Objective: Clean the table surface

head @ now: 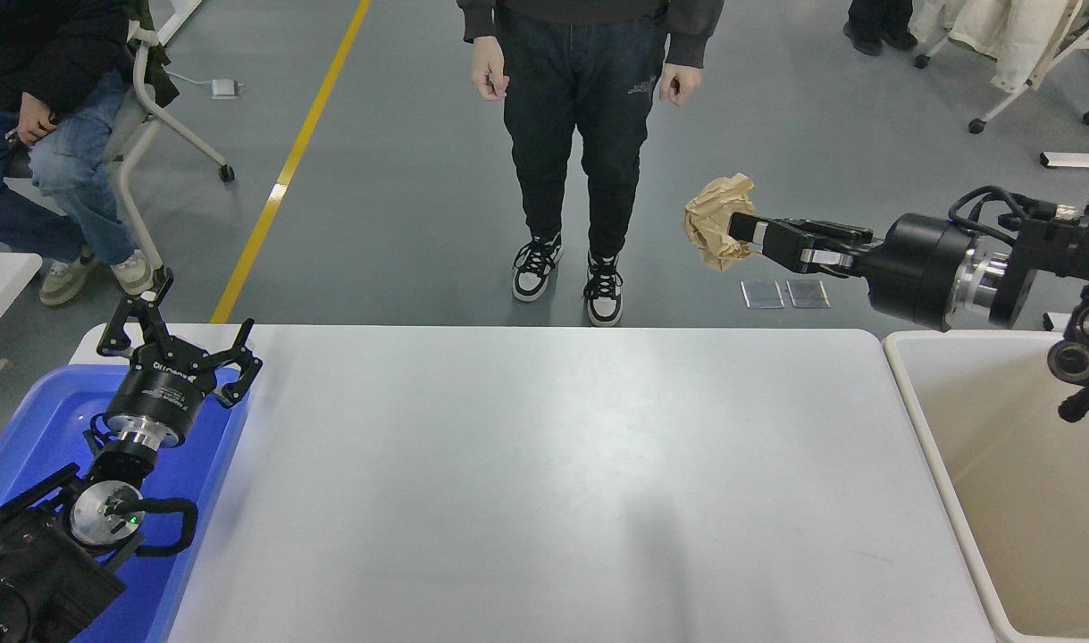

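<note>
Head view shows the table surface (544,482) spanning the middle, between a blue tub (35,429) at its left edge and a beige bin (1026,500) at its right edge. Beyond the far edge near the right corner, the right tool (748,241) is clamped on a crumpled brown paper wad (716,234), held aloft. Judged step: carrying waste away. Next, the wad needs bringing over the beige bin and releasing. Left tool (176,341), fingers spread, sits parked over the tub.

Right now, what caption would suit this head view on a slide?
Right gripper holds crumpled brown paper aloft; left gripper open over blue tub.
</note>
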Available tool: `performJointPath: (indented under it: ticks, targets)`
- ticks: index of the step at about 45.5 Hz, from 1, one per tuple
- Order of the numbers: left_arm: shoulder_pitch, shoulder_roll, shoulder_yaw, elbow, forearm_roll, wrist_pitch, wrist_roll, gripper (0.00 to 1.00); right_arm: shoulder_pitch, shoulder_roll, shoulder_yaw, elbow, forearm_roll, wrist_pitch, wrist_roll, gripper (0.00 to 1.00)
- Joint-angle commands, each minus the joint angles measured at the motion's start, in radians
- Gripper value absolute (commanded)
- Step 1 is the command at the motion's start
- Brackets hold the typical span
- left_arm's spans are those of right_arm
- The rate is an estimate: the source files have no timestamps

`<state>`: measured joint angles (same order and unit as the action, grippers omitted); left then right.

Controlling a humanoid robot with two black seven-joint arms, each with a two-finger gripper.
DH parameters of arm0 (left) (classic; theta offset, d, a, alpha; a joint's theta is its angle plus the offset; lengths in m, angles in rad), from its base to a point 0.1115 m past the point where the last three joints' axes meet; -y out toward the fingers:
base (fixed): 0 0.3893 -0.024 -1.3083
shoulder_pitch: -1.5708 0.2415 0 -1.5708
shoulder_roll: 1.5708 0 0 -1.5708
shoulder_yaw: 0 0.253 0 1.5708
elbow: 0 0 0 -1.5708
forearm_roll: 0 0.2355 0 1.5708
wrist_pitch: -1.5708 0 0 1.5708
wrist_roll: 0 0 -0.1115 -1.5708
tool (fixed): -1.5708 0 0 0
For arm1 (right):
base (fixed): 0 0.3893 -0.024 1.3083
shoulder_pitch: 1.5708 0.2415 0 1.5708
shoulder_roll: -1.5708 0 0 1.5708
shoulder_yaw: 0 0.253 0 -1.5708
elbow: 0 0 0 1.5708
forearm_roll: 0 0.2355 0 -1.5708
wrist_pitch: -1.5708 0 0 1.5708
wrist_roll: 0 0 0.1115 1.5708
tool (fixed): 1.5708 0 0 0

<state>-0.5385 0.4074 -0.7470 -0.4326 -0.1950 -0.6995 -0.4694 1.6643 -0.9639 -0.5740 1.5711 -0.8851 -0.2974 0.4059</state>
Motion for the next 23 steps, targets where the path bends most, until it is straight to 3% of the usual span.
performJointPath:
  ticks: [1,23]
  targets:
    - [0.000,-0.001,0.000,0.000,0.000,0.000,0.000,1.00,-0.054,-0.113,-0.012,-0.060,-0.002,0.006,0.002,0.00]
    - [0.000,0.001,0.000,0.000,0.000,0.000,0.000,1.00,-0.360,-0.283,0.074,-0.285,0.067,0.001,0.014,0.00]
